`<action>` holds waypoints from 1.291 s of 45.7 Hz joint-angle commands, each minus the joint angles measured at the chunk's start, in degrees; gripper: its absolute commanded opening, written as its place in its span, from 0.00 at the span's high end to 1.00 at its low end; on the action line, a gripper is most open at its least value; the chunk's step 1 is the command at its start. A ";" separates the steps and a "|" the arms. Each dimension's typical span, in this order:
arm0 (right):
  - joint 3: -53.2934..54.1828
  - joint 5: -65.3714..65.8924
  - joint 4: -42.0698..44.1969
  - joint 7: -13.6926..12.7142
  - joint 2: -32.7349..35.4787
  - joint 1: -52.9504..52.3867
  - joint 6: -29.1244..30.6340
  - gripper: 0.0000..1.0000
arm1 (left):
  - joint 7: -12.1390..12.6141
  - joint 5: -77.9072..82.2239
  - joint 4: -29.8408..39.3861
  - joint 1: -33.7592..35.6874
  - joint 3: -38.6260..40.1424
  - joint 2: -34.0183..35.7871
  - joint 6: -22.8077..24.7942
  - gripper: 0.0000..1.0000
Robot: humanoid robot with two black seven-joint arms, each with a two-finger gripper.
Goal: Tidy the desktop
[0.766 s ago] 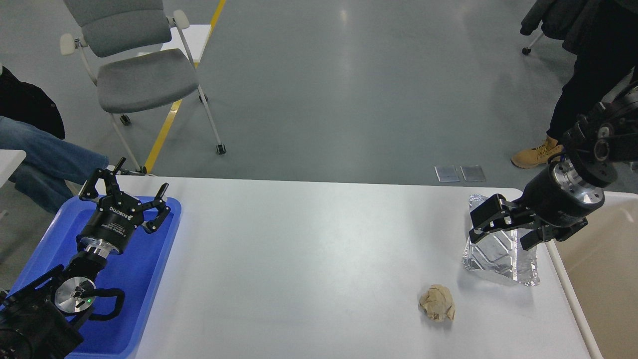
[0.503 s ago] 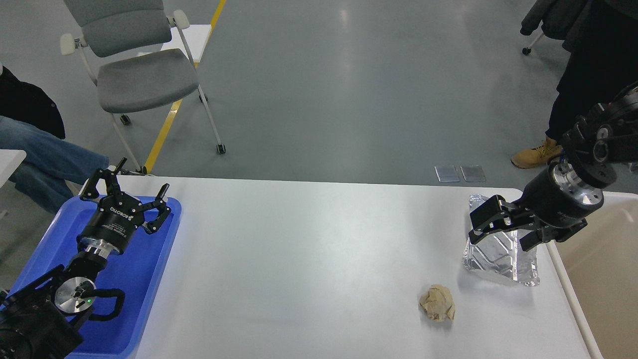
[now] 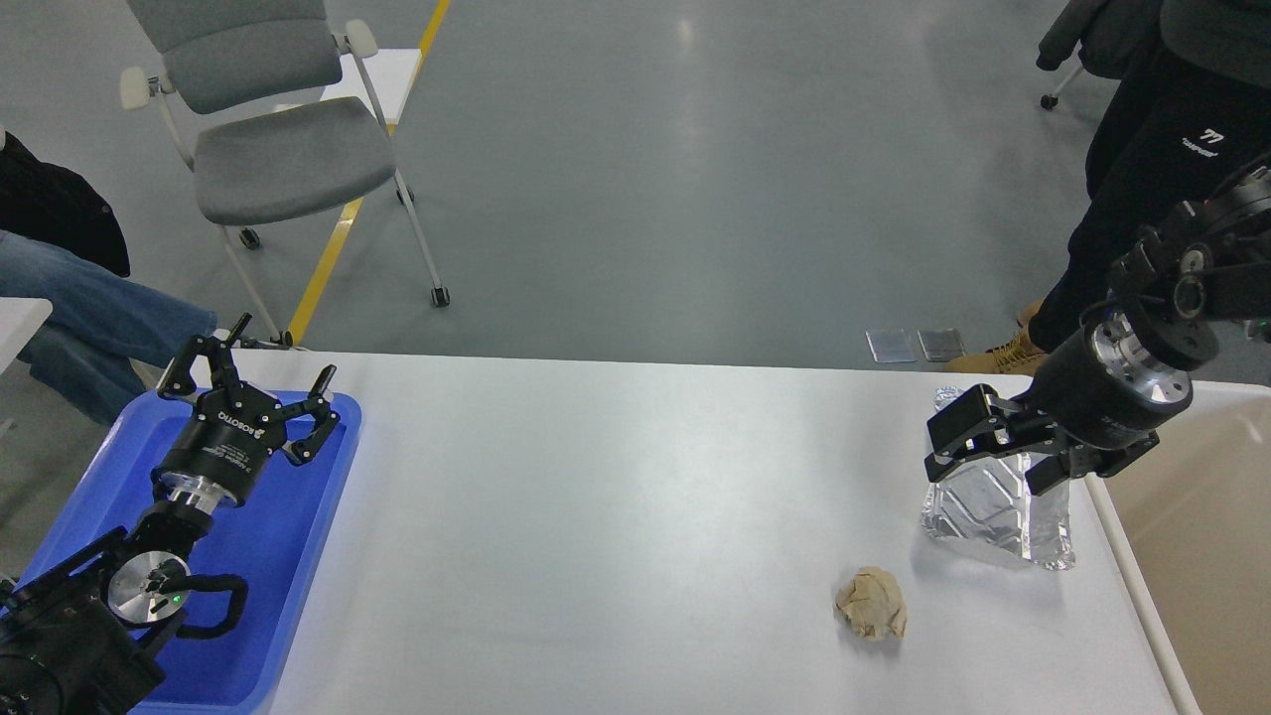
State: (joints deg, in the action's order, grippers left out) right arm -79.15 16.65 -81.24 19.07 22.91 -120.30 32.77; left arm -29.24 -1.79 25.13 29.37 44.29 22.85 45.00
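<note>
The white desktop (image 3: 616, 516) fills the lower view. A crumpled brown paper ball (image 3: 872, 603) lies on it at front right. A silver foil bag (image 3: 998, 506) lies near the right edge. My right gripper (image 3: 993, 457) hovers just over the bag's upper part, its fingers apart and holding nothing. My left gripper (image 3: 260, 365) is open and empty above the far end of the blue tray (image 3: 298, 556) at the left.
A beige bin (image 3: 1206, 536) with a cream rim stands beside the table's right edge. A grey chair (image 3: 268, 129) stands behind the table at left. A person's legs (image 3: 1122, 209) are behind the right corner. A seated person (image 3: 70, 288) is at far left.
</note>
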 commanded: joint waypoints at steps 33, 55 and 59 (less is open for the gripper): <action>1.89 0.31 2.93 0.09 -1.28 1.21 0.10 0.00 | -0.03 -0.05 0.01 -0.01 0.01 0.00 0.00 0.01; 1.89 0.40 5.74 0.26 -0.93 2.26 0.10 0.00 | -0.03 -0.05 0.01 -0.01 0.01 0.00 0.00 0.01; 1.89 0.40 6.71 0.26 -0.76 2.62 0.10 0.00 | -0.03 -0.05 0.01 -0.01 0.01 0.00 0.00 0.01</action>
State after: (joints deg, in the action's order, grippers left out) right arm -77.31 16.99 -76.71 19.26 21.91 -118.54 32.90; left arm -29.26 -1.85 25.13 29.38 44.30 22.85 45.00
